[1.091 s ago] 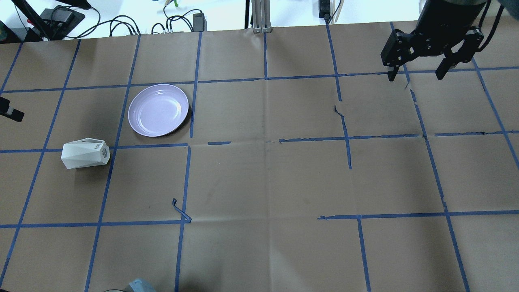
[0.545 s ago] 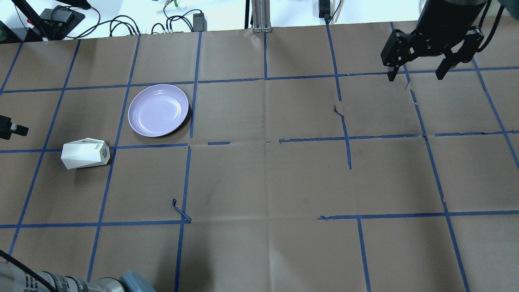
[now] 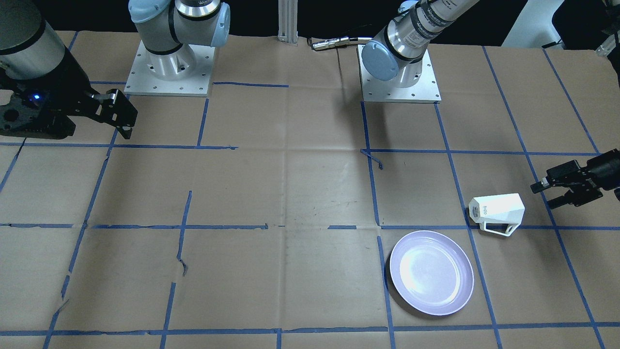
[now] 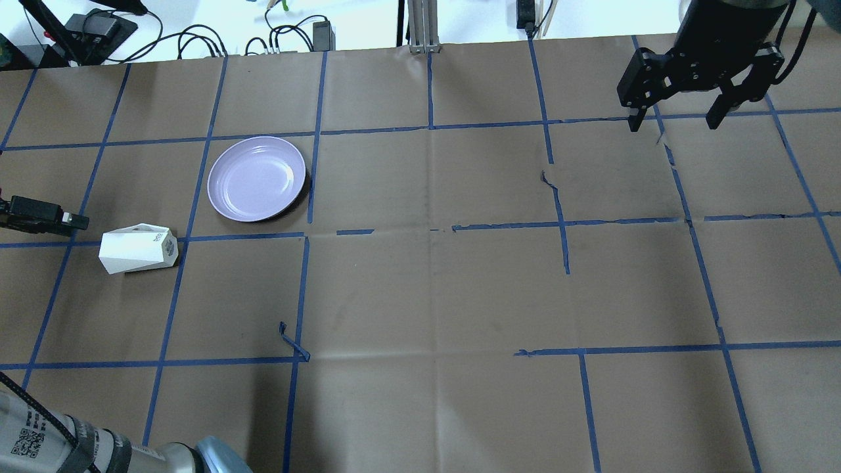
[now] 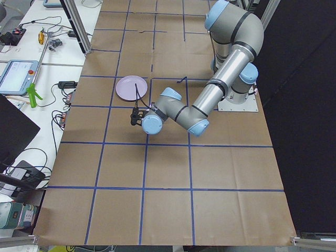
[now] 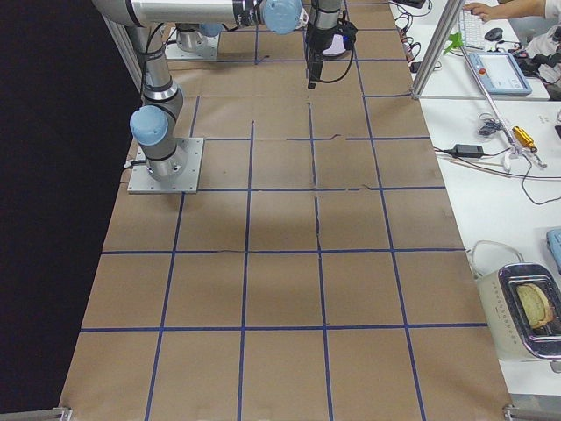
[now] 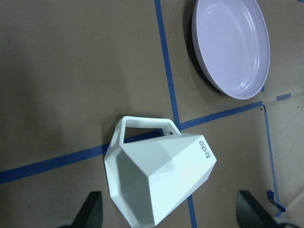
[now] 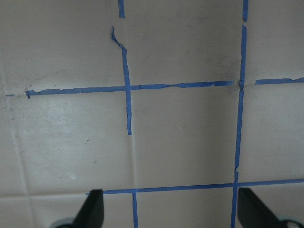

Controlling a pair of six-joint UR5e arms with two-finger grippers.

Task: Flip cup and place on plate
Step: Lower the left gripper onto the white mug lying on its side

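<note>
White cup (image 3: 496, 209) near left tool (image 3: 542, 196)

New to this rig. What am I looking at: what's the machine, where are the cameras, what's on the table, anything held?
Two robot arms are bolted to a paper-covered table marked with blue tape squares. Each ends in a two-finger gripper. Six cameras: one over the robot's shoulders, one facing it from across the table (sides mirrored there), one at each table end, one on each wrist. On the table: a white cup lying on its side, mouth toward the left gripper, and an empty lavender plate nearby, not touching it. Both grippers are open and hold nothing; the right gripper hangs at the table's other end.
</note>
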